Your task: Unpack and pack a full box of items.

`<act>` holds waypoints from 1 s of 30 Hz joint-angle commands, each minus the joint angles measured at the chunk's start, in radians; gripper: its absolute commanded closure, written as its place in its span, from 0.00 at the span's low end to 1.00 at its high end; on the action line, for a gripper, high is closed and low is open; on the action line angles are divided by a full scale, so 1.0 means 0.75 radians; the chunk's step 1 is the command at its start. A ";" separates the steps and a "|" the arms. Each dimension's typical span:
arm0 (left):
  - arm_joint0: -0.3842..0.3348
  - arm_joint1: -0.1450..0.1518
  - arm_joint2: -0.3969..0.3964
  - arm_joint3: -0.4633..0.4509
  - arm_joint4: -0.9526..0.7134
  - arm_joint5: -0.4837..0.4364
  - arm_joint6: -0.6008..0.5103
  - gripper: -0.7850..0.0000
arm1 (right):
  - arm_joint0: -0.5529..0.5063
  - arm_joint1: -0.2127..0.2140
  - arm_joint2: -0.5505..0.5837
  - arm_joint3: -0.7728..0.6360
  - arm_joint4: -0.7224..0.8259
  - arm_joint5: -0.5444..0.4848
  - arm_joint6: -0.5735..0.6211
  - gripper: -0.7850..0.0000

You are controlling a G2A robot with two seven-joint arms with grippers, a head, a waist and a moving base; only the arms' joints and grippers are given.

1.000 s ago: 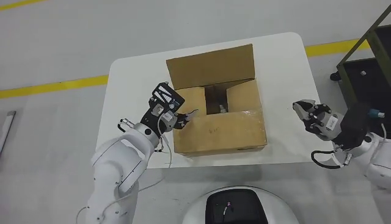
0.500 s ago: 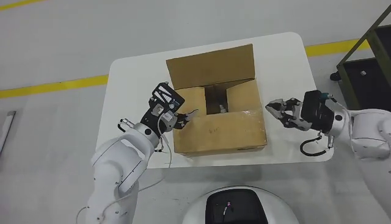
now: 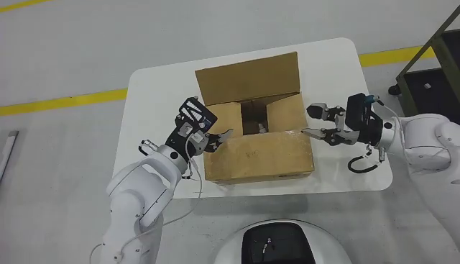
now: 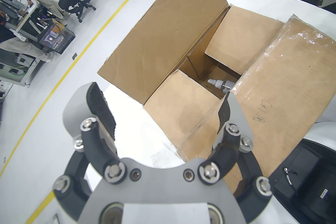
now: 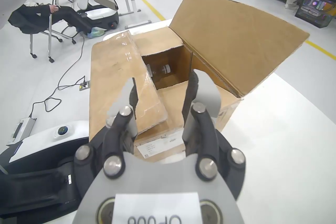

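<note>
Left jaws gape wide and empty at the left corner of the cardboard box, mid-tabletop. Its rear flap stands open and the taped front flap lies shut. Right jaws, spread and empty, sit at that flap's right edge. The unpacking step seems barely begun, and the likely next move is to pinch the flap and fold it back.

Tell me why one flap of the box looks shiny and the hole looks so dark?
Left wrist view: clear tape on the box catches the light and glints. Right wrist view: the same glint on it. Top view: the opening sits in shadow between the flaps, so it looks dark.
</note>
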 commanded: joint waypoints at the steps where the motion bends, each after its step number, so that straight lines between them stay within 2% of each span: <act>1: 0.000 0.000 0.000 0.000 0.000 0.000 0.000 0.00 | 0.000 0.000 0.000 0.000 0.000 0.000 0.000 0.00; 9: 0.000 0.000 0.000 0.000 0.000 0.000 0.000 0.00 | -0.006 -0.001 -0.012 -0.004 0.034 0.002 -0.021 0.00; 12: 0.000 0.000 0.000 0.000 0.000 0.000 0.000 0.00 | 0.027 0.008 -0.041 0.003 0.095 0.000 0.025 0.00; 15: 0.000 0.000 0.000 0.000 0.000 0.000 0.000 0.00 | 0.066 0.025 -0.075 0.027 0.190 0.000 0.108 0.00; 18: 0.034 -0.001 -0.021 -0.005 -0.032 0.084 0.020 0.00 | 0.093 0.045 -0.121 0.054 0.287 0.000 0.214 0.00; 25: 0.089 0.011 -0.127 -0.043 -0.007 0.171 -0.022 0.00 | 0.167 0.090 -0.222 0.138 0.589 0.000 0.506 0.00; 30: 0.094 0.015 -0.214 -0.040 -0.098 0.265 -0.102 0.00 | 0.228 0.123 -0.296 0.145 0.752 0.146 0.665 0.00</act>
